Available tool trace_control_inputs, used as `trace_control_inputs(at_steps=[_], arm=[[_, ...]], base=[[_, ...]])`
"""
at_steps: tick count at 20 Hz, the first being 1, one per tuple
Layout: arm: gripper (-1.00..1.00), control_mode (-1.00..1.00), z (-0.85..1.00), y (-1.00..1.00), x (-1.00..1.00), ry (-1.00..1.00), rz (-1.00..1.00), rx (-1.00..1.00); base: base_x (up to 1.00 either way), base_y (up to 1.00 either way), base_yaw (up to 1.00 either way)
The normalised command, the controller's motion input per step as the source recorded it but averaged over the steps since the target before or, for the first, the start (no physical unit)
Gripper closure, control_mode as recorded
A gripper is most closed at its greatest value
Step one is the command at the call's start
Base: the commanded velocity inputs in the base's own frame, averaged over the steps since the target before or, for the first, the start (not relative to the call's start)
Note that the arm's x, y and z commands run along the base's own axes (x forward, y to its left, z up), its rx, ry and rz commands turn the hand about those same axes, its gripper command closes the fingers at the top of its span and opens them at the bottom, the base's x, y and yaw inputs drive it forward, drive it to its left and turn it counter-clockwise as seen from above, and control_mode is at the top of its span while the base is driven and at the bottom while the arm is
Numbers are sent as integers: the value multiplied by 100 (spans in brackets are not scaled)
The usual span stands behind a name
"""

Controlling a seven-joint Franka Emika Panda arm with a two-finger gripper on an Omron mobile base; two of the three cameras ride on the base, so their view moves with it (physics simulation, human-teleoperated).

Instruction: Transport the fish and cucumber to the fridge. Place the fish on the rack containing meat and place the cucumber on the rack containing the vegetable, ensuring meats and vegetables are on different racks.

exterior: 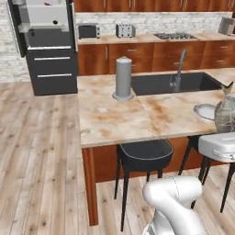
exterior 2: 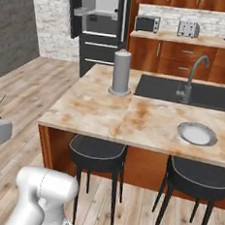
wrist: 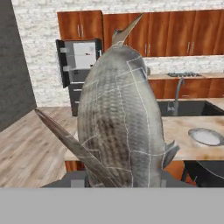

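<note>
End effector is clamped on the fish [wrist: 120, 118]; in the hand view the silvery-grey scaled body stands upright right in front of the camera, rising from the bottom edge, fingertips hidden under it. In the left base view the fish [exterior: 226, 110] sits at the far right edge above the white hand, over the right end of the worktop [exterior: 119, 117].

Fridge [exterior: 46, 43] is at the far end of the room, doors open, white interior visible, two lower drawers shut. The meat [exterior: 47, 4] reads as a small red sliver on the upper shelf; a small dark ball, the vegetable [exterior: 55, 22], sits on a lower shelf.

On the worktop: grey upright cylinder [exterior 2: 121, 71] on a round base, just beside the dark sink [exterior 2: 189, 92] with its curved faucet [exterior 2: 193, 73], and a round plate [exterior 2: 196, 134] near the front edge. Two black stools [exterior 2: 98, 154] stand under the front edge. Can't locate the cucumber.
</note>
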Motion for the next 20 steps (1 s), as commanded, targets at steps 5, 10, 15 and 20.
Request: trace_control_inputs(at_steps=[5,10,15,20], arm=[[100,100,0,0,0,0,0,0],[100,100,0,0,0,0,0,0],[100,100,0,0,0,0,0,0],[100,100,0,0,0,0,0,0]], base=[[0,100,0],[1,100,0],[30,100,0],[84,95,-1]])
